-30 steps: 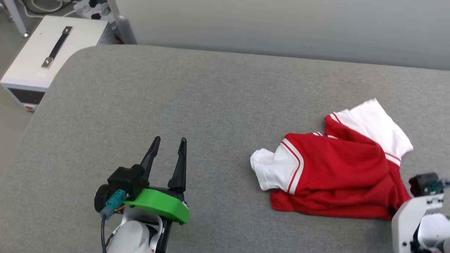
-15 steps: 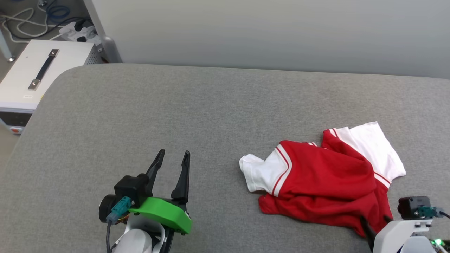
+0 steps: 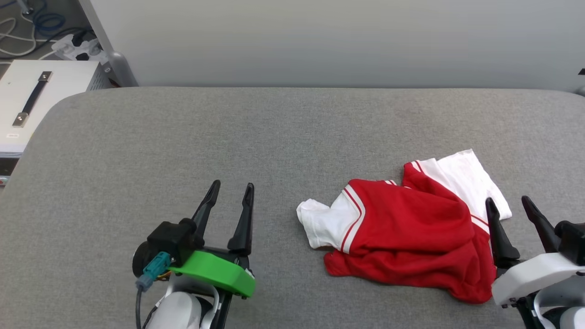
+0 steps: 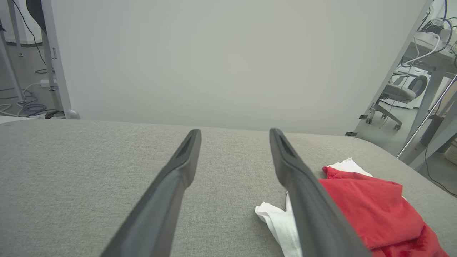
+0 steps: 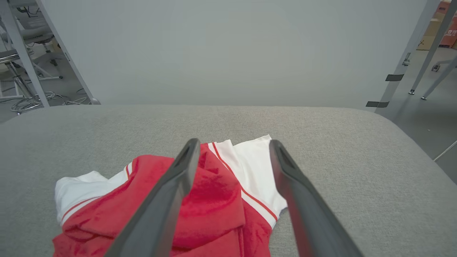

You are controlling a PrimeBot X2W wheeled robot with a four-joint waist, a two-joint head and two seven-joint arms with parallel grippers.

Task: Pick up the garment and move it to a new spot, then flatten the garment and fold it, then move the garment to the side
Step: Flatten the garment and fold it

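Note:
The garment (image 3: 411, 233), a red T-shirt with white sleeves and red-white striped trim, lies crumpled on the right half of the grey padded table (image 3: 256, 146). It also shows in the left wrist view as garment (image 4: 371, 210) and in the right wrist view as garment (image 5: 200, 200). My right gripper (image 3: 508, 204) stands open just above the garment's right edge, with nothing between its fingers (image 5: 171, 192). My left gripper (image 3: 231, 188) is open and empty over bare table, well to the left of the garment.
A white metal case with a black handle (image 3: 32, 98) stands off the table's far left corner, with cables on the floor behind it. A pale wall panel (image 3: 320, 41) runs along the table's far edge. Desks and chairs (image 4: 396, 96) stand beyond the right end.
The right gripper has opened, let go of the garment's lower right edge and risen into view, fingers spread. The camera has shifted, so the whole scene slid. The left gripper stayed open and moved slightly.

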